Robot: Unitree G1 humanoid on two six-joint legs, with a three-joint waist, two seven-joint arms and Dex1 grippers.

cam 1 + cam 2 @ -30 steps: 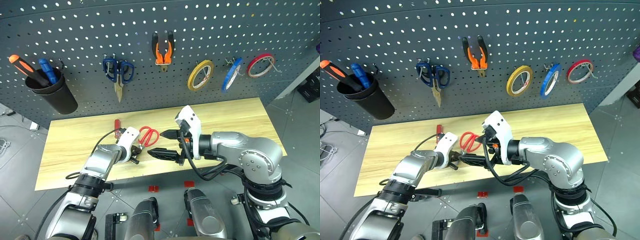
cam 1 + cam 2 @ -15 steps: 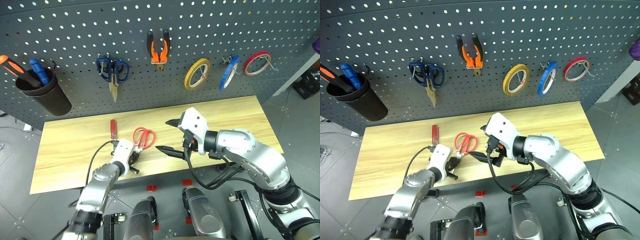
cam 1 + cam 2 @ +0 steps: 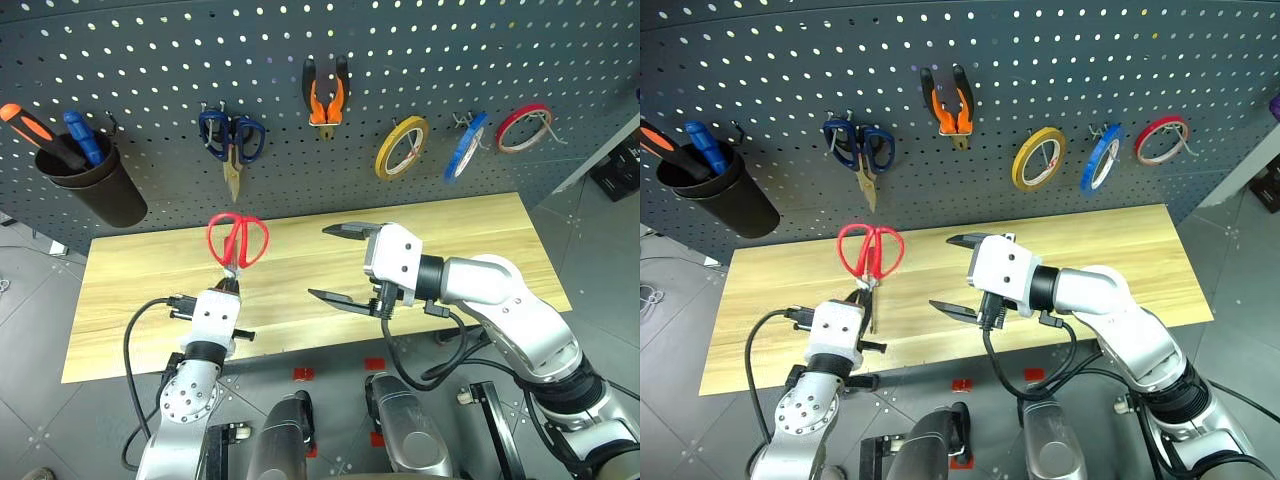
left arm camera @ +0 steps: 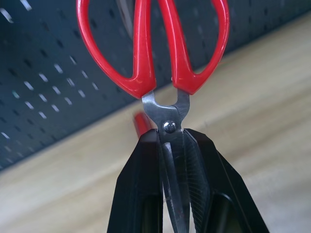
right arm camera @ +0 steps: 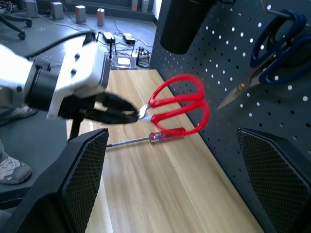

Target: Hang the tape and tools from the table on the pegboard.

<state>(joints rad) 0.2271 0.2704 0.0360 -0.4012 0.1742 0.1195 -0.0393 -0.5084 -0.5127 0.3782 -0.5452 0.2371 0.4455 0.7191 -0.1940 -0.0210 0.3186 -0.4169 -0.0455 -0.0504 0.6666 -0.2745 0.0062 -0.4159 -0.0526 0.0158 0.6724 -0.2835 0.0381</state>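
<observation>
My left fingers (image 4: 146,189) are black, ribbed inside; the scissors (image 3: 237,240) have red handles, steel blades; the table (image 3: 480,240) is pale wood with plank grain; the pegboard (image 3: 420,60) is dark grey, dotted with holes; the tape (image 3: 465,147) is blue; the pliers (image 3: 326,95) orange and black.

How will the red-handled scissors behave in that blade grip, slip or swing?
The left pincer is shut on the red-handled scissors by the blades, handles forward. Bare metal blades look smooth, so they may slide or pivot in the fingers. The looped handles stick out ahead of the grip, so they are probably front-heavy and apt to swing. The scissors look rigid, not floppy.
</observation>
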